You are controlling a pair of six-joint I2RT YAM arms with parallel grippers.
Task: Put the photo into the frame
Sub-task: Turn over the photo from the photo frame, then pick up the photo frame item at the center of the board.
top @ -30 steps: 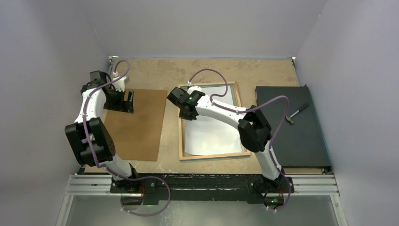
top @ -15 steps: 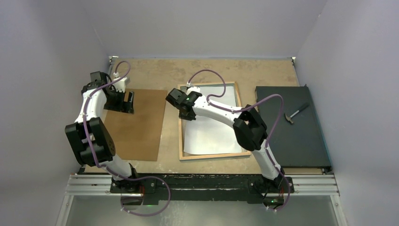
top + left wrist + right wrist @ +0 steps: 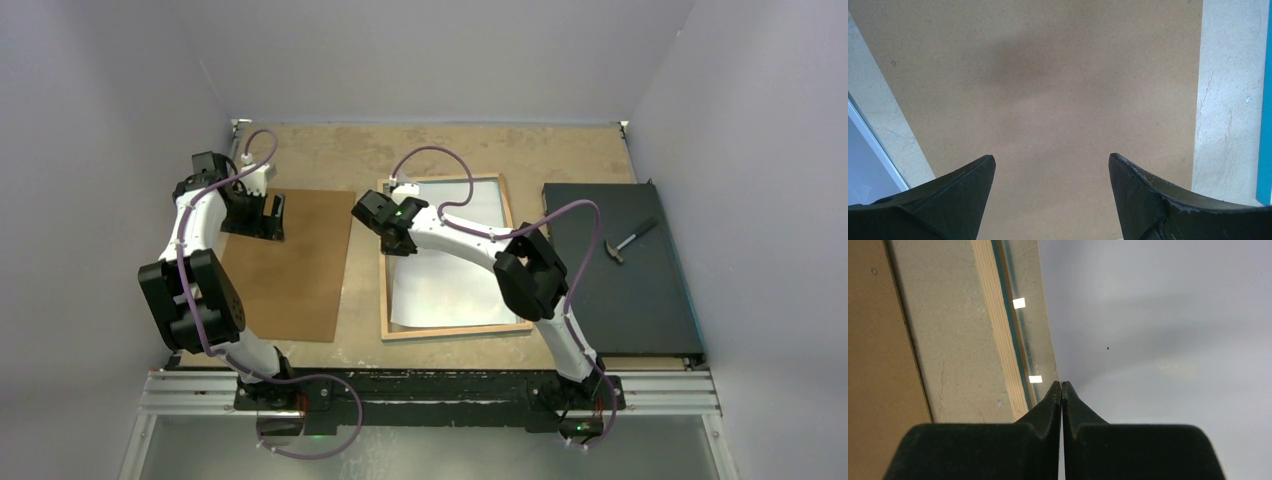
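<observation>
The frame (image 3: 386, 290) lies back-up at mid-table, its wood rim showing. The photo (image 3: 450, 285) lies in it, white back up. My right gripper (image 3: 392, 243) is at the photo's left edge, just inside the frame's left rim. In the right wrist view it (image 3: 1062, 385) is shut, and the photo's (image 3: 1158, 330) edge runs into the seam between the fingertips. The glass (image 3: 1030, 315) and the rim (image 3: 998, 330) show to its left. My left gripper (image 3: 272, 217) is open and empty over the brown backing board (image 3: 290, 270). The left wrist view shows it (image 3: 1052, 162) above the board (image 3: 1048, 75).
A black case (image 3: 620, 290) lies at the right with a small hammer (image 3: 628, 241) on it. Grey walls close in on the left, far and right sides. The frame's blue edge (image 3: 1266, 100) shows at the right of the left wrist view.
My right gripper has moved a little left and away with the photo's left edge. The photo still stops short of the frame's far rim, and glass still shows between them. The left arm has not moved.
</observation>
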